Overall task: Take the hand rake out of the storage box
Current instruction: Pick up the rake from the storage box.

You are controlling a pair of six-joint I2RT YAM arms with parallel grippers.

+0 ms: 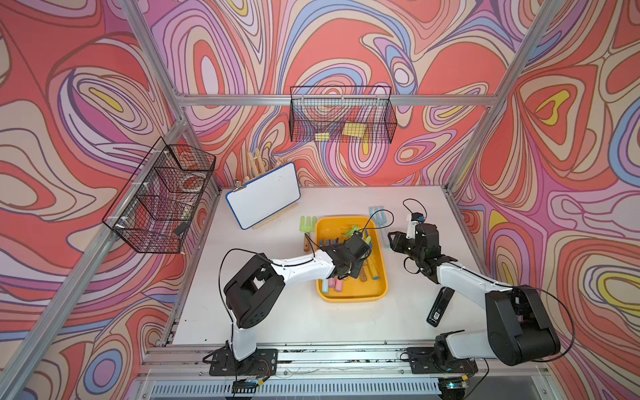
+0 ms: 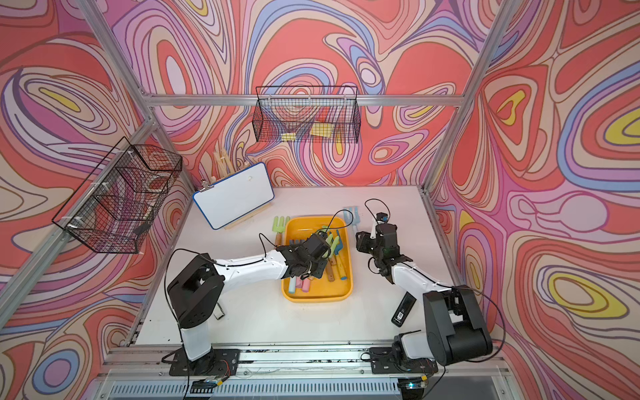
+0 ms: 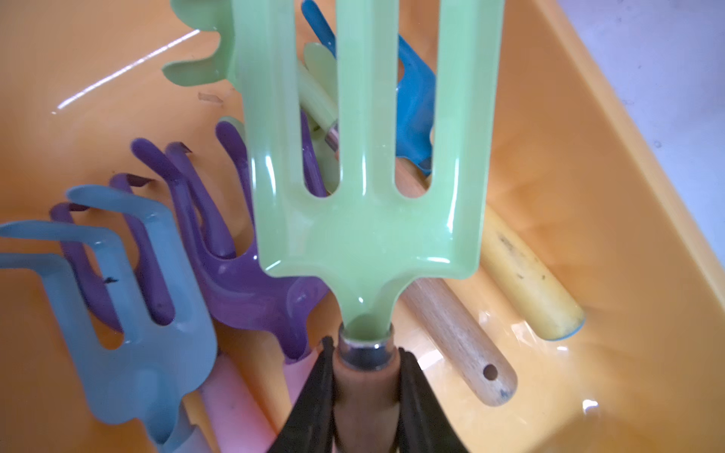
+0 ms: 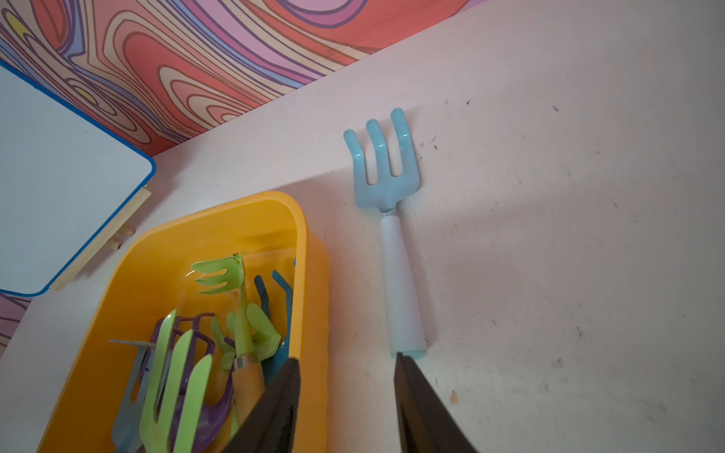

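Note:
My left gripper (image 3: pixel 367 376) is shut on the wooden handle of a green hand rake (image 3: pixel 365 243), just below its metal collar. The rake's head sits above several purple, blue and green rakes inside the yellow-orange storage box (image 3: pixel 588 196). In both top views the left gripper (image 1: pixel 362 251) reaches into the storage box (image 1: pixel 353 296) from the left, and the green rake (image 2: pixel 334 242) shows beside the wrist. My right gripper (image 4: pixel 347 359) is open and holds nothing. It hovers over the table just outside the box's right rim (image 4: pixel 310 274).
A light-blue rake (image 4: pixel 392 235) lies on the table right of the box. A green rake (image 1: pixel 306 228) lies left of it. A whiteboard (image 1: pixel 263 195) leans at the back left. Black wire baskets (image 1: pixel 341 114) hang on the frame. A black device (image 1: pixel 440 306) lies near the right arm.

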